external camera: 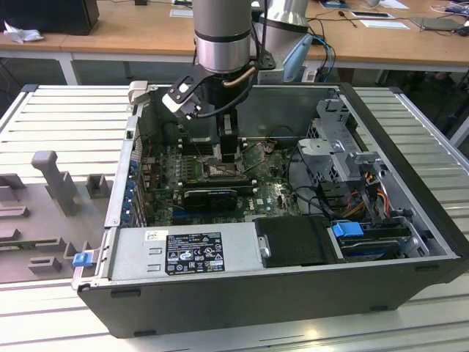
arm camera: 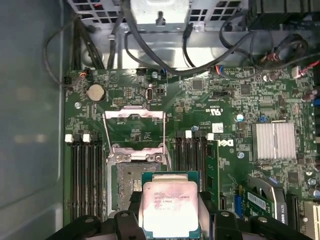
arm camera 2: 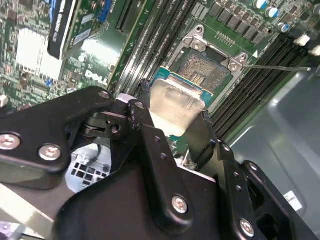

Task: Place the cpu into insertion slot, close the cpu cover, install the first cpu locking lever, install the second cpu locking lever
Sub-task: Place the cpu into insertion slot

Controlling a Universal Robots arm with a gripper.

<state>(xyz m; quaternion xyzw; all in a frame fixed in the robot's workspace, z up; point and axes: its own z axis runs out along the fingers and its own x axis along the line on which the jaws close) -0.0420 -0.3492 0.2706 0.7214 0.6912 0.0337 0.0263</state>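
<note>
My gripper [external camera: 228,152] hangs inside the open computer case, shut on the cpu [arm camera: 170,202], a flat square chip with a silver-grey top. In both wrist views the black fingers [arm camera 2: 145,125] press on two opposite edges of the cpu [arm camera 2: 176,102]. It hovers just above the insertion slot [arm camera: 125,185], off to one side and overlapping part of it. The insertion slot [arm camera 2: 202,67] lies uncovered, its gold-brown contacts showing. The cpu cover [arm camera: 134,116], a grey metal frame, stands flipped open on the slot's right side in the exterior view. A thin wire lever [arm camera 2: 272,66] sticks out past the socket corner.
Long black memory slots [arm camera: 85,175] flank the socket on both sides. A black graphics card [external camera: 212,196] and power supply [external camera: 187,253] lie toward the case front. A drive cage [external camera: 333,147] with cables stands on the exterior view's right. A finned heatsink [arm camera: 273,141] sits on the board.
</note>
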